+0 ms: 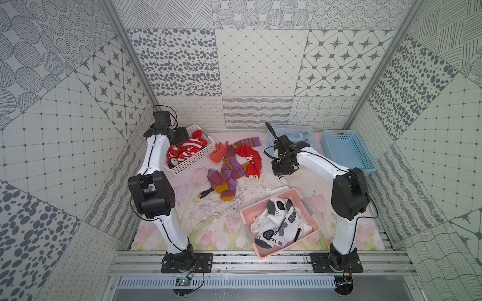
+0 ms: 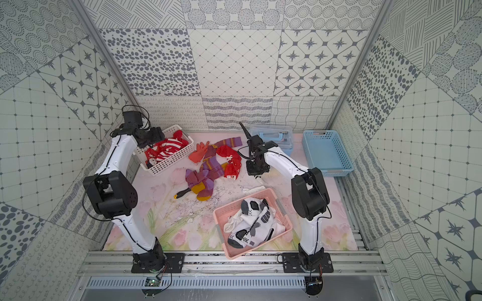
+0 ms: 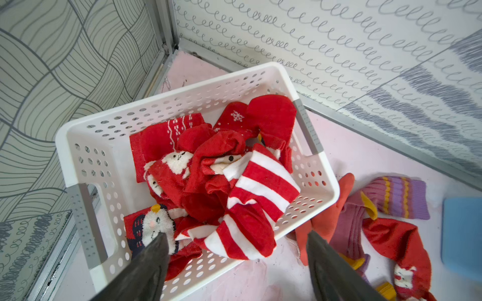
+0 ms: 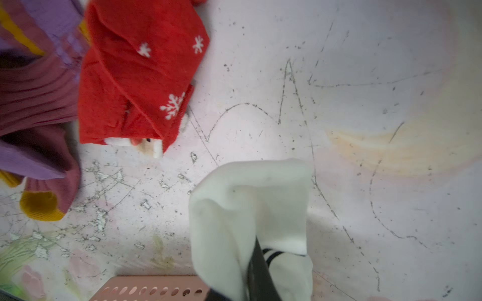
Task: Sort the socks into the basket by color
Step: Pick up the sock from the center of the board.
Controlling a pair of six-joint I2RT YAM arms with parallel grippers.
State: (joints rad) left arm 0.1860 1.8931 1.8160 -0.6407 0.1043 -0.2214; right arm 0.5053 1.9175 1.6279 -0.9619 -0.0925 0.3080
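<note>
Several red socks (image 3: 208, 166) fill the white basket (image 3: 169, 91) at the back left. One red-and-white striped sock (image 3: 250, 208) hangs over its rim. My left gripper (image 3: 237, 234) hovers open and empty above that rim, as both top views (image 1: 182, 136) show. My right gripper (image 4: 257, 263) is shut on a white sock (image 4: 250, 203), lifted just above the mat between the pile and the pink basket (image 1: 268, 200). That basket holds white socks (image 1: 281, 221). Purple socks (image 1: 224, 179) and a red snowflake sock (image 1: 251, 161) lie piled mid-table.
An orange glove (image 1: 219, 152) lies beside the white basket. A black-and-yellow-handled screwdriver (image 1: 206, 193) sits by the purple socks. Another white piece (image 1: 276, 189) lies behind the pink basket. At the back right stand a blue basket (image 1: 347, 151) and a clear box (image 1: 289, 134).
</note>
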